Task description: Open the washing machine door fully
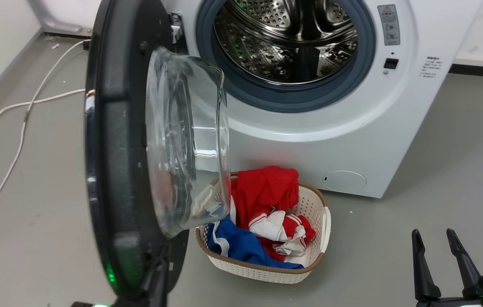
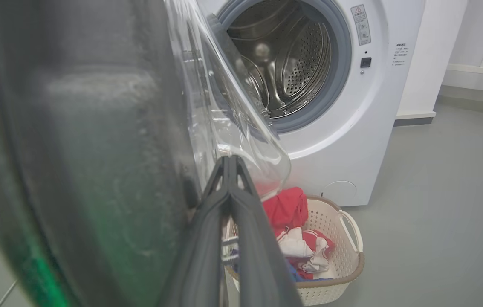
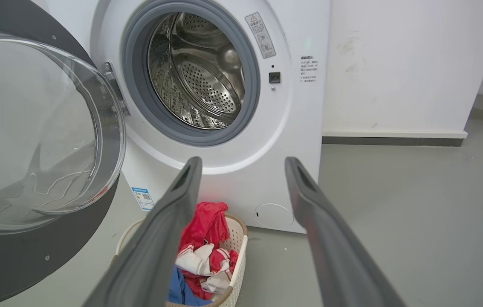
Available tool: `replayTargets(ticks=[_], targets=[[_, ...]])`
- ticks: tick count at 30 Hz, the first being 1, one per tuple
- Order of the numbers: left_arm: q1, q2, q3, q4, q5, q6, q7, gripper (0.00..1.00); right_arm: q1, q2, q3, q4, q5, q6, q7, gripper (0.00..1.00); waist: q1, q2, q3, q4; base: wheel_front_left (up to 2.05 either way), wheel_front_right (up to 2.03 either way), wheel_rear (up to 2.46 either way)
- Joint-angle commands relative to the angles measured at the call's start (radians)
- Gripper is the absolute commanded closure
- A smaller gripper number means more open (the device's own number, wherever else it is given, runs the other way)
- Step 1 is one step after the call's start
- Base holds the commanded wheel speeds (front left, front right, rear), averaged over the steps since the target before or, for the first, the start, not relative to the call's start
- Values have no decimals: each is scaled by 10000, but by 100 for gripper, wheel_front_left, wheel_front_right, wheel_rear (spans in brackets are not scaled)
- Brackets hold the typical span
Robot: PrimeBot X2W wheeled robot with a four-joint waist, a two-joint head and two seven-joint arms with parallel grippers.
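Found the left gripper (image 2: 228, 161) nearest, fingers pressed together with nothing between them, tips seemingly laid against the inner face of the washing machine door (image 1: 113, 128) where black rim meets glass bowl (image 1: 186, 140). Saw the right gripper (image 1: 433, 233) low at the right, fingers spread, holding nothing, well apart from the door. Noted the door roughly square to the front of the washing machine (image 1: 352, 140), hung on the hinge (image 1: 176, 30) at the left of the opening, so judged it only partly open. Judged best to press on the rim rather than the glass, sweep outward along the hinge's arc, and ease off at the limit. Marked the laundry basket (image 1: 275, 275) just beneath the bowl, and beyond it the drum (image 1: 284, 42).
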Motion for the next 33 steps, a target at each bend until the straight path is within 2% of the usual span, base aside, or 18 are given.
replayTargets(ticks=[1,11,18,23,33], targets=[[93,190,331,-31,-73,166,23,100,58,21,-2,9,29,-2,-22,0,0,0,-11,83,0,0,0],[131,660,1870,-44,-378,409,22,100,-17,19,39,-23,-33,-2,-22,0,0,0,95,331,0,0,0],[3,761,2781,111,-621,508,22,100,-151,19,60,-23,-127,-2,-22,0,0,0,195,316,0,0,0],[-137,762,3269,383,-898,434,22,100,-207,19,72,-86,-224,-2,-22,0,0,0,356,279,0,0,0],[-1024,1188,4531,984,-1328,271,22,100,-488,19,94,-289,-474,-2,-22,0,0,0,952,234,0,0,0]])
